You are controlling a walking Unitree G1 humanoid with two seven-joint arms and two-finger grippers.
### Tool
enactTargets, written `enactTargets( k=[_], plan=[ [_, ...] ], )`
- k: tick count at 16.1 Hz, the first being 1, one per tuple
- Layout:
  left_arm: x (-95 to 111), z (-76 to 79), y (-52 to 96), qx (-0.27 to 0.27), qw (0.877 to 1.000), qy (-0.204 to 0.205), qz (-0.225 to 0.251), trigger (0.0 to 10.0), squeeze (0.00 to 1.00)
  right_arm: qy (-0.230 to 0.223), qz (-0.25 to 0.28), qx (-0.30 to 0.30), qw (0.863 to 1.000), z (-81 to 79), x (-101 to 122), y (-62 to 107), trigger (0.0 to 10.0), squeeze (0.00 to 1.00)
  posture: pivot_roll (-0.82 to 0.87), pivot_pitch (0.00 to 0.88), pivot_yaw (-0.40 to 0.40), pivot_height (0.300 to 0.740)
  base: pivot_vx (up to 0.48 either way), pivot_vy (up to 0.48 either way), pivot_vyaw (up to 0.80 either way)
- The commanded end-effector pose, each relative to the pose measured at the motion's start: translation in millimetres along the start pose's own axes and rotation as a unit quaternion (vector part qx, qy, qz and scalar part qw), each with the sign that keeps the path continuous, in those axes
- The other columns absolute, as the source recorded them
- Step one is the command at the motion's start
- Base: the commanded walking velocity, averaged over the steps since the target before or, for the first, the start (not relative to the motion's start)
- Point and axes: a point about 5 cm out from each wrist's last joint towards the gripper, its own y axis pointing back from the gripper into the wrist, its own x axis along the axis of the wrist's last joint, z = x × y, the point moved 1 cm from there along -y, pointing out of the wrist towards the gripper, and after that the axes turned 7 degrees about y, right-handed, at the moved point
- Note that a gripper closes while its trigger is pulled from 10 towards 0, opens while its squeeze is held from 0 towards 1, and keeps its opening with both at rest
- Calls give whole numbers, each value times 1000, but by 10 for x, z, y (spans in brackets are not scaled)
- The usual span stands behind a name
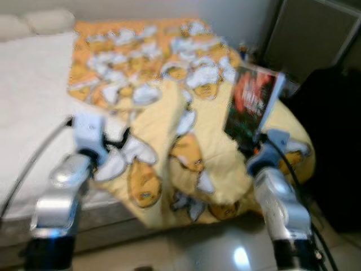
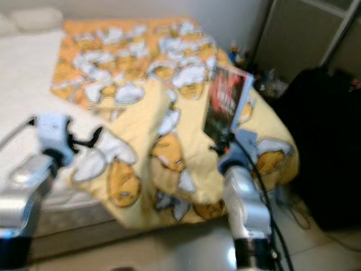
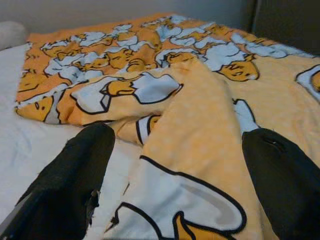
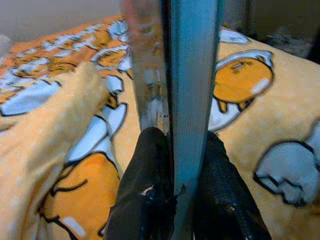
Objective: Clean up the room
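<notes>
A rumpled yellow-and-orange blanket printed with white and yellow egg cartoon figures (image 1: 186,135) lies across a bed with a white mattress cover (image 1: 28,96), its near edge spilling over the bed's side toward the glossy tiled floor (image 1: 214,248). The right claw (image 1: 252,145) is clamped on the bottom edge of a thin upright book with a dark red-and-black cover and pale blue spine (image 1: 252,101), holding it above the blanket; in the right wrist view the two black fingers (image 4: 145,185) press the book's edge (image 4: 190,90) from both sides. The left claw (image 1: 115,142) hovers over the blanket's folded near edge, its fingers (image 3: 75,180) spread wide apart with the fabric (image 3: 200,140) showing between them. To the right of the bed stands a dark bulky shape (image 1: 333,147), possibly a chair or bag, too blurred to tell.
</notes>
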Motion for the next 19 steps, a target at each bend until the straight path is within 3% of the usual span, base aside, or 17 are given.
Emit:
enactTargets(
  k=[1, 11, 14, 19],
  plan=[
    [28, -56, 13, 7, 1000, -3, 0, 10000, 0, 7, 28, 6, 1000, -34, 135, -12, 10000, 0, 53, 0, -14, 740, 0, 349, 0],
    [35, -53, -17, 7, 1000, -1, 0, 10000, 0, 25, 26, 39, 999, -96, 195, -27, 10000, 0, 48, 0, -9, 740, 0, 343, 0],
    [34, -48, -21, 7, 1000, -1, 0, 10000, 0, -1, 1, 51, 999, -137, 171, -50, 10000, 0, 50, 0, -11, 740, 0, 337, 0],
    [28, -51, -19, 10, 1000, -1, 1, 10000, 0, 83, 9, 93, 992, -284, 228, -58, 10000, 0, 49, 0, -11, 740, 0, 340, 0]
  ],
)
